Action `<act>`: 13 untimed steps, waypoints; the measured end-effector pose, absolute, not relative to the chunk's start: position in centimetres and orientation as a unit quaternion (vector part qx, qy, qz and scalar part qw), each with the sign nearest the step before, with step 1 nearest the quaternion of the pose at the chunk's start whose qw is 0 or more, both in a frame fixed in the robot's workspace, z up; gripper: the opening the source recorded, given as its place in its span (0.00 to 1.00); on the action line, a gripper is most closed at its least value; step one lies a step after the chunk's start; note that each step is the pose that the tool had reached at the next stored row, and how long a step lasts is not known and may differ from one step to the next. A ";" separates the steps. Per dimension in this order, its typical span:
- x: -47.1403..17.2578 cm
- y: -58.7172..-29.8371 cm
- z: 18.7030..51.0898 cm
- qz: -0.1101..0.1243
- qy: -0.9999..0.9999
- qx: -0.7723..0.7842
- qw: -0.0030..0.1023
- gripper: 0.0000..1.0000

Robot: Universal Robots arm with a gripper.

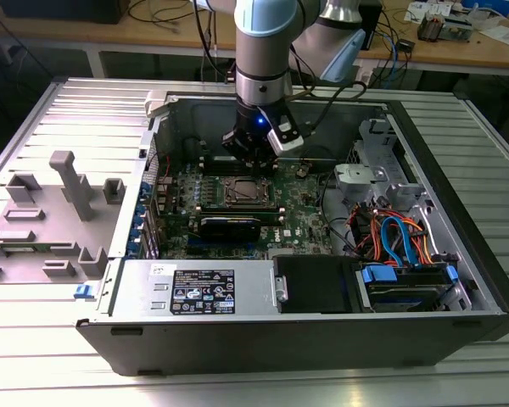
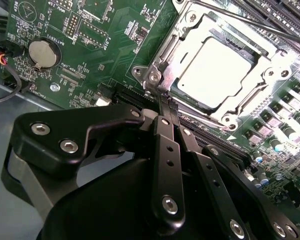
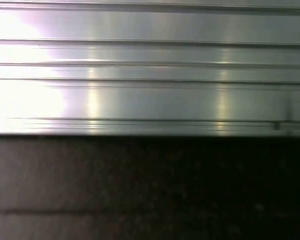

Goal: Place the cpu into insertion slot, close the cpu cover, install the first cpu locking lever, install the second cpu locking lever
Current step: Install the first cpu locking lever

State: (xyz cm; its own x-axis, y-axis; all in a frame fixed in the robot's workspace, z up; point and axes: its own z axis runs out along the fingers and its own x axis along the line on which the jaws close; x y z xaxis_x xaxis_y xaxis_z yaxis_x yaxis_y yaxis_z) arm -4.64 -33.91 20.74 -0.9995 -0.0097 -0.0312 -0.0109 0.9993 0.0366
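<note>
- the cpu (image 2: 216,73) lies flat in the insertion slot (image 1: 244,190), its silver top showing through the cutout of the cpu cover (image 2: 192,37), which lies closed down around it in the second wrist view.
- the gripper (image 2: 166,102) has its two black fingers (image 2: 166,150) pressed together, jaws shut with nothing seen between them, the tips at the corner of the socket frame, on or just beside a thin wire locking lever (image 2: 155,80); whether they truly touch it i cannot tell.
- judged from this, placing and covering look done and the step in hand is seating a lever.
- to do it well: push with the closed tips as a single blunt point, keeping contact on the wire and not on the cover plate or the chip top.
- the lever probably needs pressing down and sideways under its retaining hook; a straight downward shove alone may let it spring back.
- keep the tips clear of the long black memory slots (image 2: 225,145) just beside the socket and the small components on the green motherboard (image 2: 90,30).
- in the exterior view the arm (image 1: 263,51) stands nearly upright over the far middle of the open computer case (image 1: 458,212), so side room is limited.
</note>
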 end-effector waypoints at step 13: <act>-4.6 -34.0 20.4 0.015 1.000 -0.005 0.015 0.11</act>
